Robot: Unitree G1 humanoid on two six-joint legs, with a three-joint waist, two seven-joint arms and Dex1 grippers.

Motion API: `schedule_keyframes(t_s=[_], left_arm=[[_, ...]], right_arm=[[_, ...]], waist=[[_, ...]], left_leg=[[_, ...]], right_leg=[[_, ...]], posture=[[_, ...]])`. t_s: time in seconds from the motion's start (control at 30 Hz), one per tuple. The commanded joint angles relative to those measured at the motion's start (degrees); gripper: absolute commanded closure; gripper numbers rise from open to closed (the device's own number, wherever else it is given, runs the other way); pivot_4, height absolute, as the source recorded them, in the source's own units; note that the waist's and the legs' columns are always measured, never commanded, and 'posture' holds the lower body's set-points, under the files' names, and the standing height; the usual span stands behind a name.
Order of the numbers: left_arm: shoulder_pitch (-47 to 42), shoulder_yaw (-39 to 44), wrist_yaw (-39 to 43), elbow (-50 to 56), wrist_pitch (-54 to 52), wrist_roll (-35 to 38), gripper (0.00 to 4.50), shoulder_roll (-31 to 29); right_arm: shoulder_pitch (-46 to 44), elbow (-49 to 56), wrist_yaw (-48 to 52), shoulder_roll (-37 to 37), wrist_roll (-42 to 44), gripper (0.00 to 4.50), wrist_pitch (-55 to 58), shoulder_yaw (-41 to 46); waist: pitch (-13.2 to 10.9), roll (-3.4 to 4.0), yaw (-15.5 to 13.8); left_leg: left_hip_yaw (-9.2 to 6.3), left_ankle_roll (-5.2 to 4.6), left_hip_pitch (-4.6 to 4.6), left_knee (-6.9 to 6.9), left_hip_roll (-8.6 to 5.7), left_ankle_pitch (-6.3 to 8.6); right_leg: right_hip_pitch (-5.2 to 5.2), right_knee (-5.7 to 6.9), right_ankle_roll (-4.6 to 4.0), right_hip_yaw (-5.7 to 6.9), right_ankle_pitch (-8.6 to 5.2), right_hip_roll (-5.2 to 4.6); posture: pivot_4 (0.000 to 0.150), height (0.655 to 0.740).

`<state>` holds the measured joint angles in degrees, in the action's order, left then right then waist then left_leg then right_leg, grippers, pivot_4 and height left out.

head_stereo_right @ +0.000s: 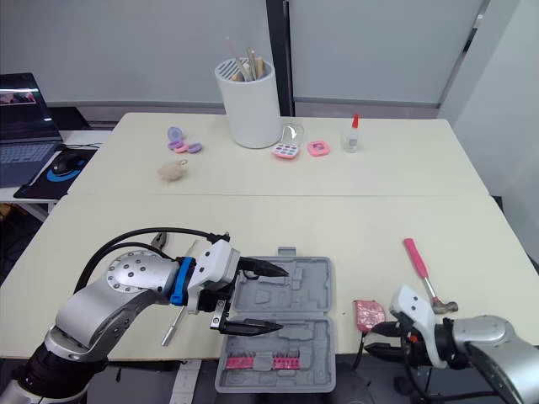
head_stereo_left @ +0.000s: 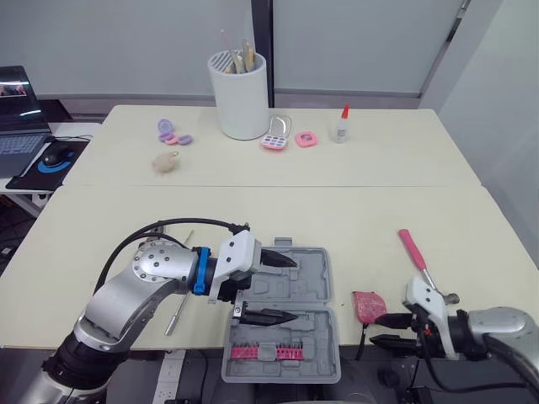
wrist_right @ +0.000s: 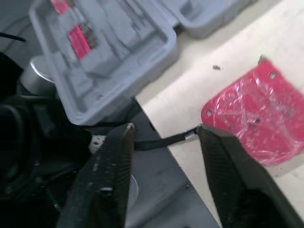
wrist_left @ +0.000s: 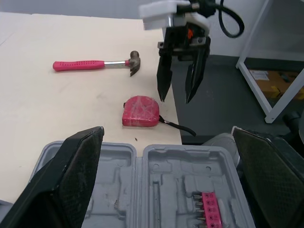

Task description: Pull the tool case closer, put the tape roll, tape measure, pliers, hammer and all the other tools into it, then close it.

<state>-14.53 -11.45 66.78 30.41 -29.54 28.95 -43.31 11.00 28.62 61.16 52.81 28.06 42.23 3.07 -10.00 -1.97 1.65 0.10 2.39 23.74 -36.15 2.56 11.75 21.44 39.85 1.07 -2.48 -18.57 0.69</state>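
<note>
- The tool case (head_stereo_left: 290, 290) lay open and flat on the table (head_stereo_left: 337, 219), both grey halves facing up. A strip of pink bits (head_stereo_left: 267, 351) sat in the half nearer the robot, which overhung the table's edge.
- The left gripper (head_stereo_left: 295, 289) hovered over the case's left part, its two black fingers spread wide and holding nothing.
- The pink tape measure (head_stereo_left: 368, 305) lay just right of the case, apart from it, with its black strap (wrist_left: 175, 126) trailing toward the table's edge.
- The right gripper (head_stereo_left: 375, 330) was right of the case, just beside the tape measure, with its fingers parted and empty.
- The pink-handled hammer (head_stereo_left: 414, 251) lay farther right of the case, beyond the tape measure.
- A slim metal tool (head_stereo_left: 177, 311) lay left of the case, partly hidden by the left arm.
- A white cup (head_stereo_left: 242, 97) of sticks stood well behind the case.
</note>
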Motion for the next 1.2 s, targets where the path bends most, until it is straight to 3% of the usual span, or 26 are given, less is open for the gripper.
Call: schedule_keyframes(t_s=[0.03, 0.13, 0.17, 0.33, 0.5, 0.83, 1.07, 1.2], left_arm=[[0.09, -1.00, 1.38, 2.54, 3.35, -0.91, 0.00, -0.46], [-0.15, -1.80, 1.80, 2.32, 7.31, -2.76, 0.00, 0.41], [-0.35, -2.16, 1.70, 2.18, 8.43, -3.45, 0.00, 0.84], [-0.49, -3.50, 1.41, 1.40, 11.56, -5.69, 0.00, 1.71], [-0.05, -3.54, 0.71, 1.44, 11.40, -6.03, 0.00, 1.60], [1.62, -3.77, -0.02, 2.12, 11.52, -6.66, 0.00, 1.05], [1.79, -3.62, -0.08, 2.21, 11.44, -6.55, 0.00, 0.88], [1.98, -3.60, -0.16, 1.96, 11.51, -6.63, 0.00, 0.89]], right_arm=[[-2.59, -2.08, 3.59, 2.18, -3.32, 1.06, -10.55, 0.90], [-5.81, -10.24, 4.64, 2.29, -12.47, 0.05, -26.77, -3.31], [-6.68, -12.92, 5.04, 1.85, -13.95, 0.02, -30.22, -4.22], [-9.87, -25.77, 7.04, 0.21, -20.30, 0.02, -47.68, -8.33], [-12.50, -34.54, 8.01, -1.31, -23.88, 0.02, -57.31, -11.55], [-18.58, -45.20, 7.67, -6.64, -26.44, 0.02, -63.04, -15.18], [-19.18, -44.77, 8.41, -8.06, -25.73, 0.02, -62.45, -15.83], [-18.22, -44.21, 9.40, -8.03, -24.99, 0.88, -63.70, -15.85]], waist=[[0.00, 0.00, -0.03], [0.01, -0.02, -0.04], [0.00, 0.00, -0.04], [-0.01, 0.00, -0.07], [0.00, 0.00, -0.06], [0.00, 0.04, -0.01], [0.00, 0.05, -0.01], [0.00, 0.05, -0.01]], left_leg=[[0.00, 0.00, 0.00, 0.00, 0.00, 0.00], [0.02, 0.00, 0.01, 0.00, -0.02, 0.00], [0.04, 0.00, 0.00, 0.00, -0.01, 0.00], [0.06, 0.00, 0.04, 0.00, -0.02, 0.00], [0.05, 0.00, 0.02, 0.00, -0.01, 0.00], [0.05, 0.00, -0.06, -0.01, 0.01, 0.00], [0.04, 0.00, -0.10, -0.02, 0.02, 0.00], [0.05, 0.00, -0.11, -0.02, 0.02, 0.00]], right_leg=[[0.00, -0.01, 0.00, 0.00, 0.00, 0.00], [-0.01, -0.05, 0.01, 0.02, 0.00, 0.00], [-0.04, -0.11, 0.01, 0.03, 0.00, 0.00], [-0.05, -0.23, -0.07, -0.01, 0.04, 0.00], [-0.06, -0.23, -0.28, -0.02, 0.16, 0.00], [-0.10, -0.12, -0.30, -0.04, 0.18, 0.00], [-0.12, -0.06, -0.31, -0.03, 0.18, 0.00], [-0.12, -0.06, -0.31, -0.04, 0.18, 0.00]], posture=[[0.150, 0.7400], [0.150, 0.7400], [0.150, 0.7400], [0.150, 0.7400], [0.150, 0.7400], [0.150, 0.7400], [0.150, 0.7400], [0.150, 0.7400]])
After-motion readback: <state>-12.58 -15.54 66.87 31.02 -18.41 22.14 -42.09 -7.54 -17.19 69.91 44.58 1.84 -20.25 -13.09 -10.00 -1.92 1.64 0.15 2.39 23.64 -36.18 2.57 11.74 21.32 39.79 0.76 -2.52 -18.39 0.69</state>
